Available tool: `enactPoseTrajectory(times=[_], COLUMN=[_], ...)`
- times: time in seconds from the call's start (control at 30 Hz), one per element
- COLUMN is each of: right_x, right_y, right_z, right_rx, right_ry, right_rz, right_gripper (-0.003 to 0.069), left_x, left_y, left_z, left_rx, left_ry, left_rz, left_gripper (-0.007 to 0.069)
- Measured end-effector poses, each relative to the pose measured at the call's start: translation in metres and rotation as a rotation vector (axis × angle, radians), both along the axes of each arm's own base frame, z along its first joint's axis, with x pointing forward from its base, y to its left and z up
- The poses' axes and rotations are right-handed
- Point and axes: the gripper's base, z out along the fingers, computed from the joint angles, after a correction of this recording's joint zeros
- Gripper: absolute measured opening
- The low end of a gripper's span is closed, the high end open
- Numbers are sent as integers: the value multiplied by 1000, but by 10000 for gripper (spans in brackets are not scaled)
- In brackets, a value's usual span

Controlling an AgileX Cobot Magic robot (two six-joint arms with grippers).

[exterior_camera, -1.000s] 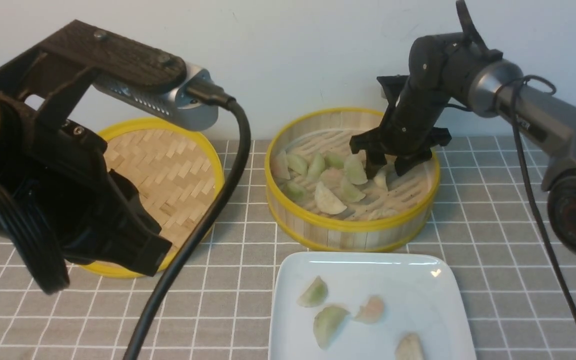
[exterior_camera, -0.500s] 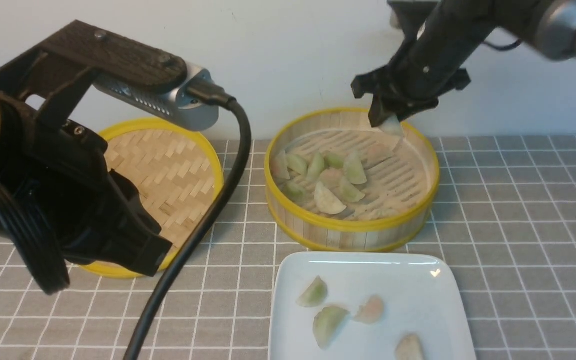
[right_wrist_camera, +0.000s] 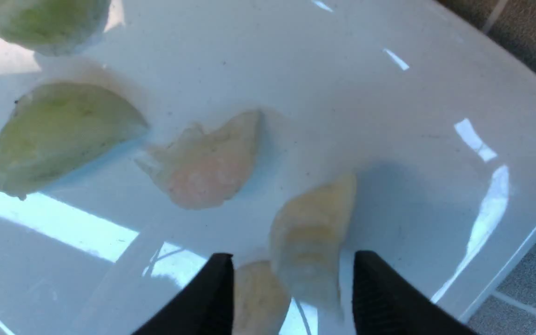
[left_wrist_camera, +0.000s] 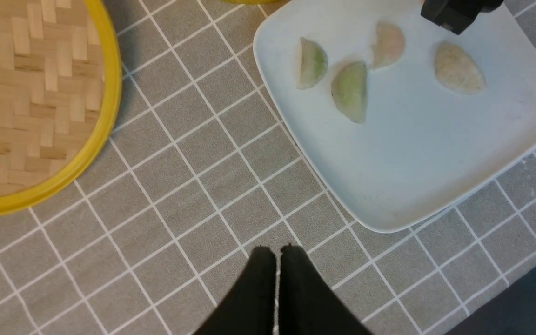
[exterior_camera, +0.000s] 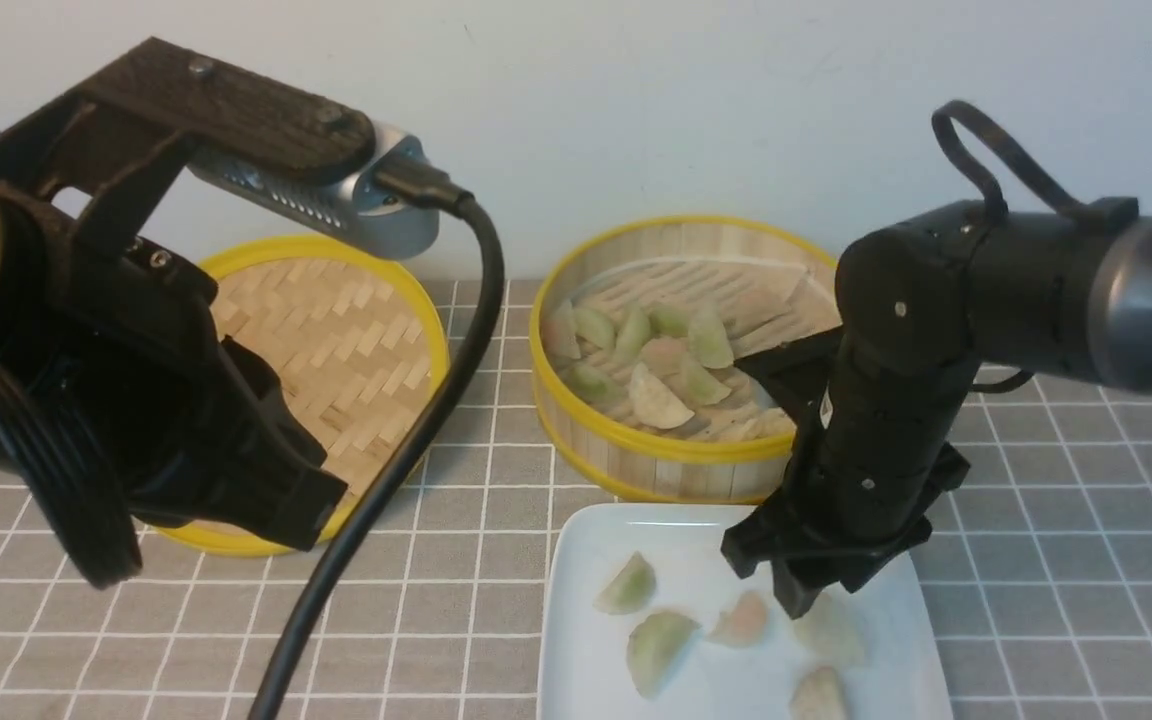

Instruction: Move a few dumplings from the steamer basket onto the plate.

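**Over the plate (exterior_camera: 676, 540), right pincer (exterior_camera: 798, 598) spread with a cream dumpling (exterior_camera: 829, 632) between**

Front view: the right arm (exterior_camera: 896, 400) bends steeply down in front of the steamer basket (exterior_camera: 681, 452), where more dumplings (exterior_camera: 711, 340) lie. The left arm (exterior_camera: 136, 400) looms beside the lid (exterior_camera: 336, 330).

Left wrist view: the left pincer (left_wrist_camera: 276, 253) has its tips pressed together above the counter (left_wrist_camera: 179, 186). Only four dumplings show on the plate.

Right wrist view: the cream dumpling is blurred and its long axis runs away from the pincer. Whether it rests on the plate, I cannot tell.
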Motion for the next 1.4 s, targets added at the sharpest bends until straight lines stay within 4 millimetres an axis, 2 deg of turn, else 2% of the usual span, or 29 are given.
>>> enactPoseTrajectory(times=[0.03, 0.07, 0.17, 0.27, 0.33, 0.43, 0.5, 0.53, 0.6, 0.67, 0.73, 0.8, 0.87, 1.0, 1.03, 1.07, 1.1, 1.23, 1.3, 1.4], right_x=[0, 1, 2, 0, -4, -23, -47, -52, -78, -115, -150, -191, -217, -254, -254, -262, -274, -282, -282, -280], right_y=[0, 0, 1, 0, -3, -20, -38, -42, -60, -83, -103, -125, -139, -158, -158, -162, -169, -176, -177, -178], right_z=[-1, -1, 2, 16, 34, 94, 140, 149, 183, 214, 227, 226, 216, 185, 180, 168, 148, 115, 105, 101], right_rx=[2, 3, 1, 2, 10, 34, 63, 75, 123, 206, 297, 410, 497, 618, 621, 646, 680, 690, 675, 668], right_ry=[-3, -5, -4, -12, -42, -215, -360, -386, -519, -682, -826, -990, -1122, -1313, -1319, -1356, -1412, -1460, -1471, -1467], right_rz=[-3, -3, 22, 61, 73, 60, 17, 6, -35, -73, -102, -116, -114, -102, -100, -101, -108, -129, -137, -152], right_gripper=[421, 465, 556, 544, 478, 250, 90, 80, 18, -4, -10, -12, -12, -12, -12, -12, -12, -14, -13, -13], left_x=[0, 1, 1, 1, 1, 3, 3, 4, 4, 5, 6, 6, 6, 7, 7, 8, 8, 9, 9, 3], left_y=[0, 0, -1, -1, -1, -2, -2, -2, -3, -3, -4, -4, -4, -5, -5, -5, -6, -7, -7, -5], left_z=[0, 1, 1, 1, 1, 2, 3, 3, 3, 4, 5, 5, 5, 6, 6, 7, 7, 8, 8, 2], left_rx=[-4, -7, -11, -11, -13, -24, -32, -33, -40, -47, -54, -59, -60, -65, -67, -73, -81, -96, -99, -110], left_ry=[-6, -11, -15, -15, -18, -33, -44, -45, -56, -65, -75, -83, -83, -90, -93, -101, -113, -122, -119, -105], left_rz=[0, 1, 1, 1, 1, 2, 3, 3, 3, 4, 4, 4, 4, 5, 5, 5, 6, 6, 6, 4], left_gripper=[-5, -5, -5, -5, -5, -5, -5, -5, -5, -5, -5, -5, -5, -5, -5, -5, -5, -5, -5, -5])
